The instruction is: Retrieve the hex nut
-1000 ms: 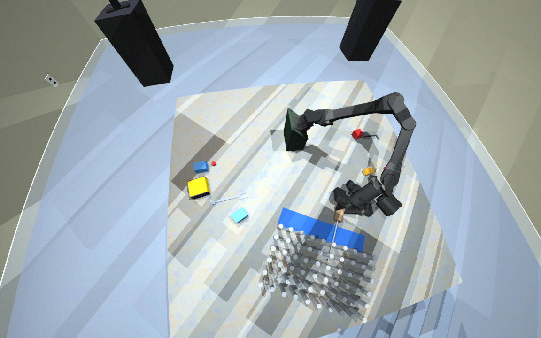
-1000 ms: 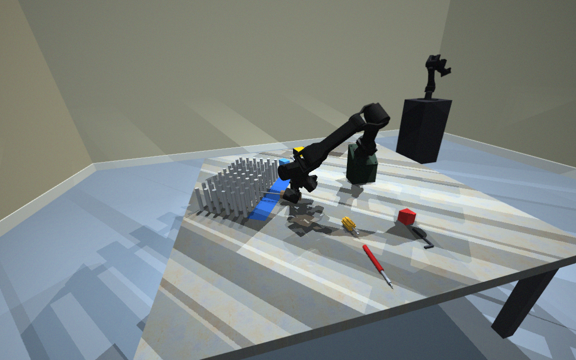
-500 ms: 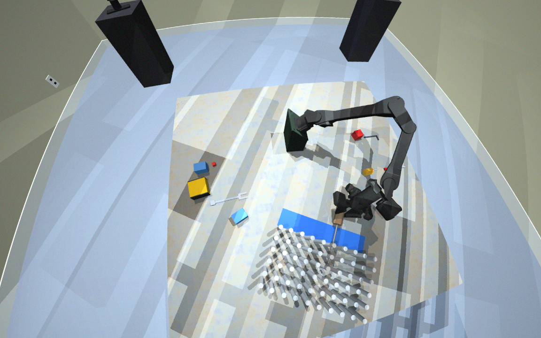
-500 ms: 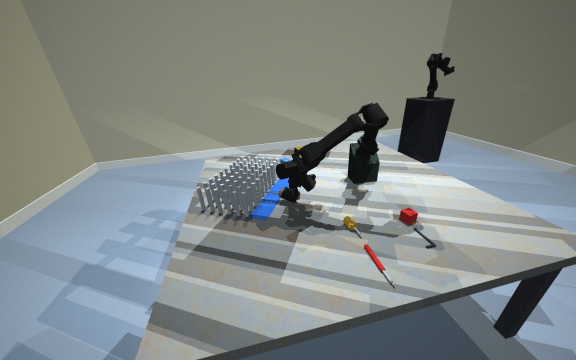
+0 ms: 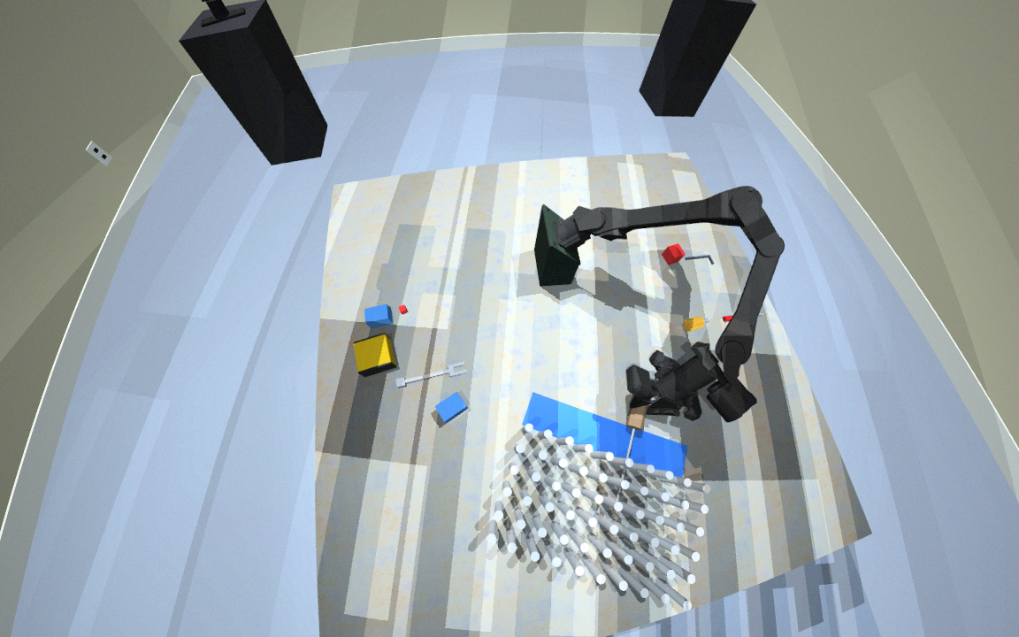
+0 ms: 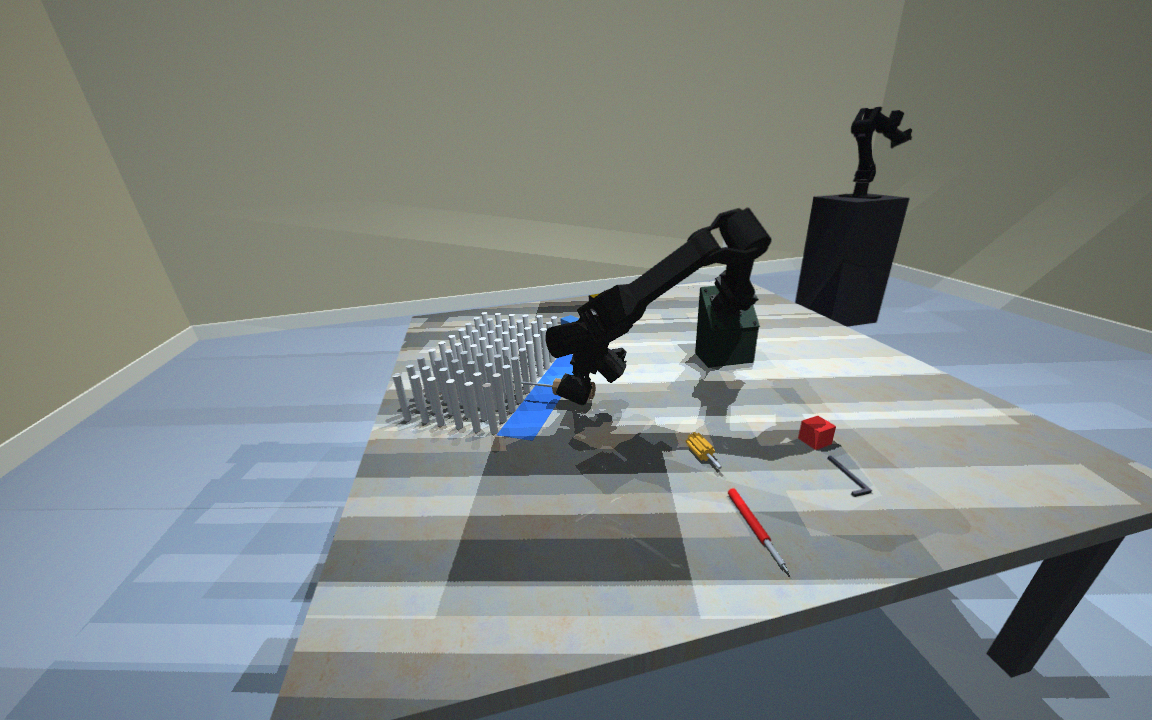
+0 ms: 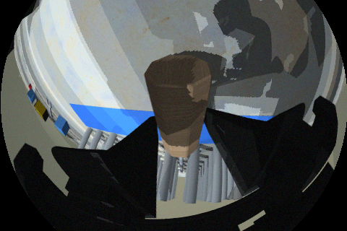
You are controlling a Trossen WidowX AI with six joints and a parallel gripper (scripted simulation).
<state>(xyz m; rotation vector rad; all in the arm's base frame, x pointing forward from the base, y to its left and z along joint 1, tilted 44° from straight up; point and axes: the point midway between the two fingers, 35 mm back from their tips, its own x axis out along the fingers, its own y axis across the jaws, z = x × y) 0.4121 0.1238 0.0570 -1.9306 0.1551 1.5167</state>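
My gripper (image 5: 640, 410) (image 6: 573, 388) (image 7: 179, 117) is shut on the wooden handle (image 5: 636, 418) (image 7: 177, 108) of a thin-shafted tool, low on the near side of the blue taped strip (image 5: 553, 413) (image 6: 526, 423) (image 7: 108, 117). The metal shaft (image 5: 631, 442) (image 6: 541, 385) crosses above the strip and reaches the front spacers. Its far end is hidden among them, so I cannot tell whether it touches one. The grey spacers (image 5: 579, 570) (image 6: 399, 395) (image 7: 191, 177) stand upright in dense rows. The hex nut cannot be made out in any view.
A forked tool (image 5: 428, 375), blue blocks (image 5: 450, 407) (image 5: 378, 314) and a yellow block (image 5: 373, 353) lie left in the top view. A yellow-handled screwdriver (image 6: 701, 447), red screwdriver (image 6: 750, 517), hex key (image 6: 849, 475) and red cube (image 5: 672, 253) (image 6: 817, 432) lie on the arm's other side.
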